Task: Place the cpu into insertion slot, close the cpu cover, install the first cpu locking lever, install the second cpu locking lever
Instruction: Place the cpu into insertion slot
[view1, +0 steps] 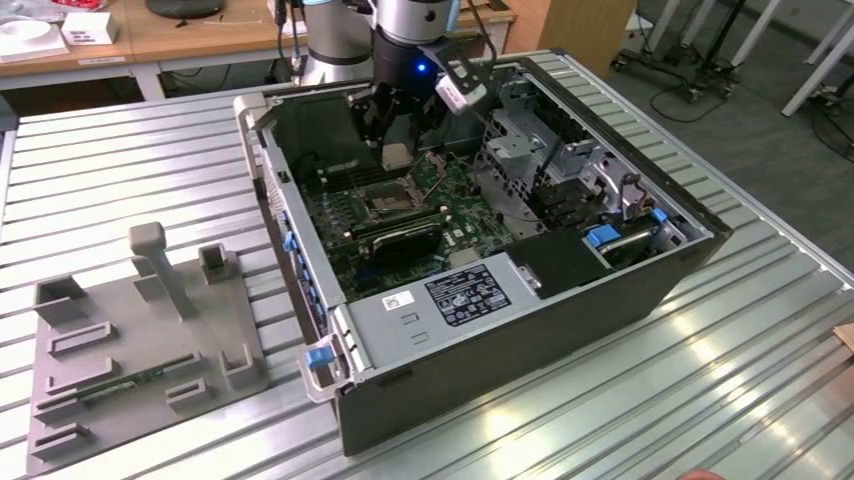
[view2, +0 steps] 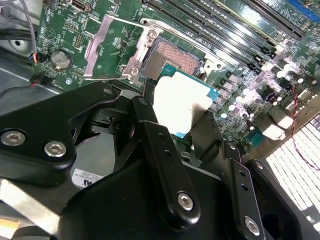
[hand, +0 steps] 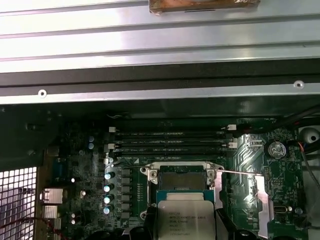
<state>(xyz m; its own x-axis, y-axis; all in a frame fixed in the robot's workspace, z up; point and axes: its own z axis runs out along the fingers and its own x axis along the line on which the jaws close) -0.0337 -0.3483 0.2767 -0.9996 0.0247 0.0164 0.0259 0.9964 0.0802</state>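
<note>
Looking along the pincer (view2: 177, 117) in the second wrist view, I see its black fingers (view2: 152, 135) clamped on two opposite edges of the cpu (view2: 182, 97), which hangs at the fingertips above the board and not in the socket. The chip's near part is hidden behind the finger linkages, and glare washes its lid almost white, so I can make out little surface detail there. In the first wrist view its near edge is cut off by the frame. What shows is a small flat square with a pale silver lid, a thin blue-green border around it, and fine print on top. Just beyond the fingertips lies the insertion slot (view2: 172, 57), open, with a dark centre and a silvery rim; the chip covers its nearest edge. To one side of the slot the cpu cover (view2: 95, 50) is swung open over the green motherboard (view2: 65, 25). A thin silvery rod (hand: 240, 172) runs beside the slot; I cannot tell how it is latched. Farther past the slot run the long black memory slots (hand: 170, 142), and off to the side sits a coin battery (hand: 276, 148). In the exterior view the dark computer case (view1: 534, 350) lies open on a ribbed metal table (view1: 694, 400).
</note>
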